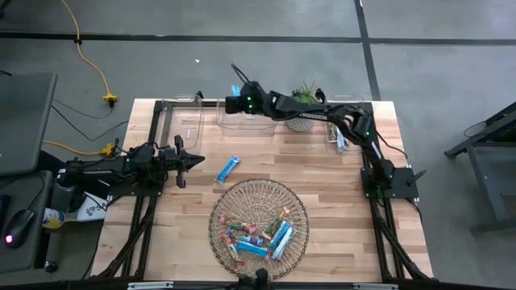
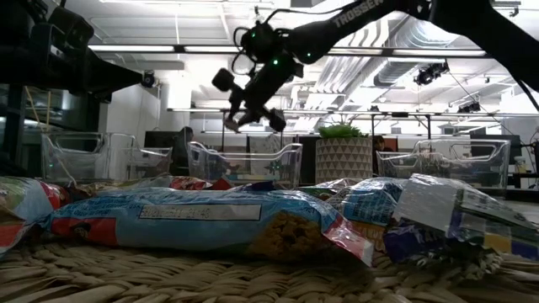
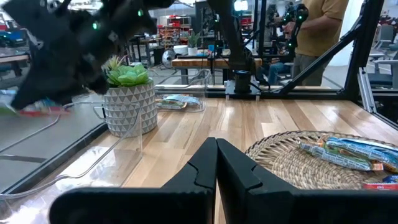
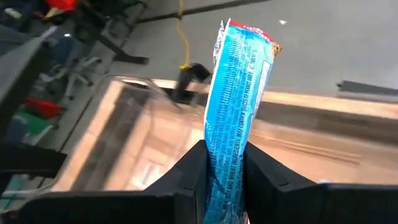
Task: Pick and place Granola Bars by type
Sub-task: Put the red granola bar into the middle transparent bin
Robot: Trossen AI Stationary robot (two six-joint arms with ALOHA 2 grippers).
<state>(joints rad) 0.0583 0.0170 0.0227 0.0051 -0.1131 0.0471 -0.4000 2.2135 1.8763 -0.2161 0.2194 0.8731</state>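
My right gripper [image 1: 235, 100] is up in the air at the table's far edge, over a clear bin [image 1: 251, 118], shut on a bright blue and white granola bar [image 4: 239, 93]. The low view shows that gripper [image 2: 253, 114] high above the bin [image 2: 244, 164]. Another blue bar [image 1: 229, 169] lies flat on the wood between the bins and the round wire basket [image 1: 300, 211]. Several bars, blue and tan [image 1: 256, 238], lie piled in the basket. My left gripper [image 1: 193, 161] waits shut at the table's left side, above the wood. My right gripper pinches the blue bar between its two fingers [image 4: 189, 171] near one end [image 4: 225, 163]. The bar runs along the fingers, and its free end with the red seam [image 4: 247, 34] sticks out well past the fingertips. It is lifted clear above the bin.
A small potted plant [image 1: 303, 106] stands at the far edge, right of the middle bin. Another clear bin [image 1: 182, 122] sits far left, and one holding bars [image 1: 342, 135] far right. Bare wood lies between the bins and the basket. A person [image 3: 317, 31] stands beyond the table.
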